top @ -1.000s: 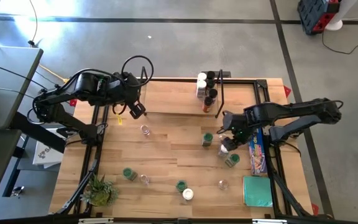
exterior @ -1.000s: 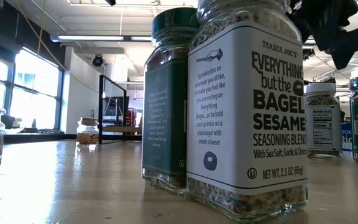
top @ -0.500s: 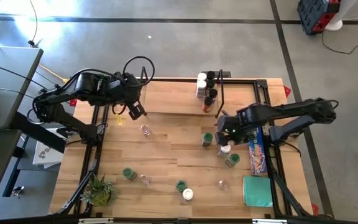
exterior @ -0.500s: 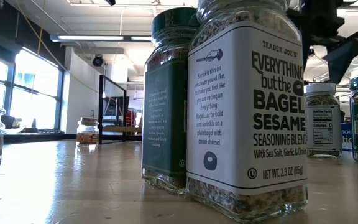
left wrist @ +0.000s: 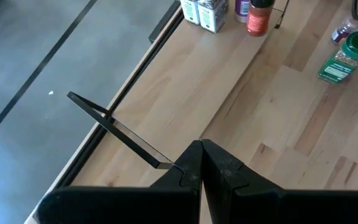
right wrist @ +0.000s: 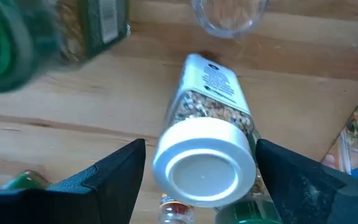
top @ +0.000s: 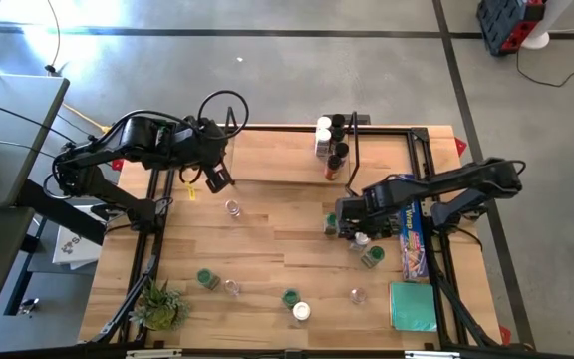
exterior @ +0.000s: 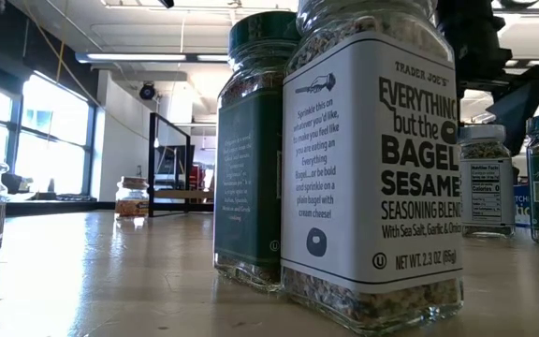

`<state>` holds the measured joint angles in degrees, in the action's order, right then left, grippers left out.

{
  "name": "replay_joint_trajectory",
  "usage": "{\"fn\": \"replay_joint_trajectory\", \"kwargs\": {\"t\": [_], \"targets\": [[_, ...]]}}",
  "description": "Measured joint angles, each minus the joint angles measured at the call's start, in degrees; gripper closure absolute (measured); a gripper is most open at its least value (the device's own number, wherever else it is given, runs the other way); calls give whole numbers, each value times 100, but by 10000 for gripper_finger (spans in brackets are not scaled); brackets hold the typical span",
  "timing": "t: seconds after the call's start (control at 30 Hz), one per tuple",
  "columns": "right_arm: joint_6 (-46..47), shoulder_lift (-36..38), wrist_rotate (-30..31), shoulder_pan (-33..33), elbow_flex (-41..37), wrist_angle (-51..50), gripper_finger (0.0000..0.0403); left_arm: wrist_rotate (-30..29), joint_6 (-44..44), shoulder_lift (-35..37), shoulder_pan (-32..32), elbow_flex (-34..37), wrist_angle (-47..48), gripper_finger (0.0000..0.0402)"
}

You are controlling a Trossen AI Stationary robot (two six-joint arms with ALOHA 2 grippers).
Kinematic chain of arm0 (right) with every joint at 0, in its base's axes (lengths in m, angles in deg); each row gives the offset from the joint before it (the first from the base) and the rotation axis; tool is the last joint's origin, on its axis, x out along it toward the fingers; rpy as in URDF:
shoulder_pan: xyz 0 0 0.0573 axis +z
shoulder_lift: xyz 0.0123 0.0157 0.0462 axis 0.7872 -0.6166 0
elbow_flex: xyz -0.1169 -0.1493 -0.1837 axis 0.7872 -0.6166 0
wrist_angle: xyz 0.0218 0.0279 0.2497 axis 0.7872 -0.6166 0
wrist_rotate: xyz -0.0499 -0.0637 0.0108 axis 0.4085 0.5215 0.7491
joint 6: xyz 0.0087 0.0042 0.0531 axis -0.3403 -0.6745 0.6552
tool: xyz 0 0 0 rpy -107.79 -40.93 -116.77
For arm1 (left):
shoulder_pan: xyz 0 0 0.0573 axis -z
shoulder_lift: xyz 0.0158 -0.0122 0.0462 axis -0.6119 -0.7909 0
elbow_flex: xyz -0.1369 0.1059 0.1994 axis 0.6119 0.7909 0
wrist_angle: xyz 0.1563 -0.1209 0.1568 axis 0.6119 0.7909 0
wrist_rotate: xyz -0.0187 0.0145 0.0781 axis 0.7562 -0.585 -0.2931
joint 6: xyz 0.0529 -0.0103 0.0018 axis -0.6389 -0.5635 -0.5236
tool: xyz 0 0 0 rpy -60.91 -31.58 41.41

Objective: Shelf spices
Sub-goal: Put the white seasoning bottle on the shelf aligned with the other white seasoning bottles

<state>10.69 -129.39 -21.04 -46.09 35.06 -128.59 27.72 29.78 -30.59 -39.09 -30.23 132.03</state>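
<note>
Several spice jars stand loose on the table. A white-lidded jar [right wrist: 204, 165] stands upright between the fingers of my open right gripper [right wrist: 202, 180], which hangs over it [top: 363, 239] pointing down; a finger stands on either side of the lid. A green-lidded jar [top: 333, 221] is just to its left. The shelf [top: 277, 162] sits at the table's far middle, with several jars [top: 332, 145] at its right end. My left gripper [top: 219, 179] is shut and holds nothing, raised over the shelf's left end [left wrist: 166, 163].
More jars stand near the front [top: 207, 277] [top: 290, 297] [top: 301, 311] and mid-left [top: 232, 207]. A long blue box [top: 412, 239] and a green pad [top: 412, 305] lie at the right edge, a small plant [top: 162, 304] at the near left corner. Two large jars [exterior: 372, 168] fill the low view.
My right gripper has come down and shifted toward the table's left, rolling about its wrist, and now hangs over the white-lidded jar. The jars have stayed in place.
</note>
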Motion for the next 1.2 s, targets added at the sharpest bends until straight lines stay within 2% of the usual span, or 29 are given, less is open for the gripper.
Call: {"fn": "replay_joint_trajectory", "kwargs": {"t": [0.13, 0.33, 0.6, 0.7, 0.8, 0.87, 1.07, 1.2], "targets": [[131, -22, 81, 69, 0, -23, 129, 46, 7, 0, 4, 0, 0, 399], [110, -20, 263, 55, 4, -85, 212, 56, 9, 0, 2, 0, -1, 399], [-786, 131, 45, 53, 260, -340, 212, 61, 7, 0, 0, 0, -3, 399], [-1692, 252, 24, 16, 926, -828, 212, 65, 4, 0, 0, 0, -8, 399], [-3031, 216, 27, -133, 1801, -1628, 212, 65, -9, 0, 0, 0, -94, 399], [-3959, 187, 68, -269, 2418, -1798, 212, 132, -8, 0, 0, 1, -164, 399], [-6293, -363, 499, -826, 4100, -1977, 212, 1552, -367, -2, -121, 2, -621, 399], [-8054, -1054, 915, -1006, 5152, -2131, 212, 1843, -666, -26, -267, 2, -1013, 388]]}}
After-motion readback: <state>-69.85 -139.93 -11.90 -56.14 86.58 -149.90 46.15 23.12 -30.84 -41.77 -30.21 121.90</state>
